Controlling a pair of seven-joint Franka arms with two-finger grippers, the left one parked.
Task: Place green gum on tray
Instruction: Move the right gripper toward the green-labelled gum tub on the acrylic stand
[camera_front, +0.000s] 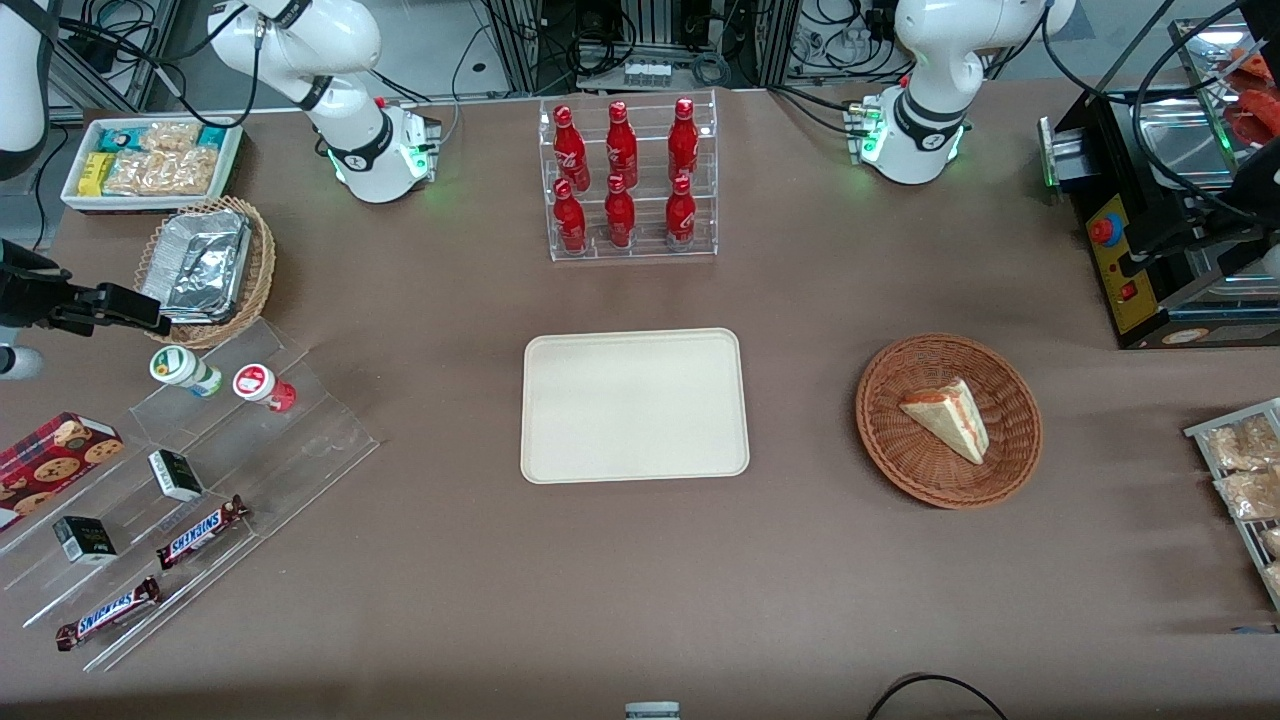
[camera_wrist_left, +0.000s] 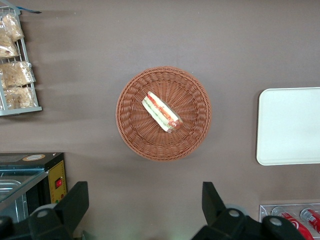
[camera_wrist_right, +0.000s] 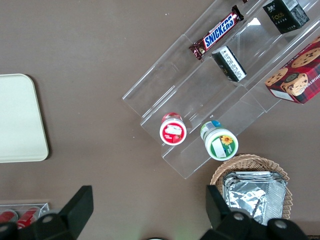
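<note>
My gripper (camera_wrist_right: 147, 210) hangs wide open above the green gum (camera_wrist_right: 219, 143). The tray (camera_front: 634, 405) holds nothing. A sandwich (camera_front: 948, 417) sits in its round basket (camera_front: 1015, 400).

"SNICKERS" is showing in white-edged blue letters on two chocolate bars (camera_front: 202, 531) (camera_front: 108, 613) lying on the clear acrylic stepped stand (camera_front: 300, 440); in the right wrist view the same word is reading clearly on one bar (camera_wrist_right: 216, 32). White script resembling the Coca-Cola logo is running down the red bottles (camera_front: 621, 150) in the clear rack. Print on the small dark boxes (camera_wrist_right: 286, 15) is staying too small to read.
</note>
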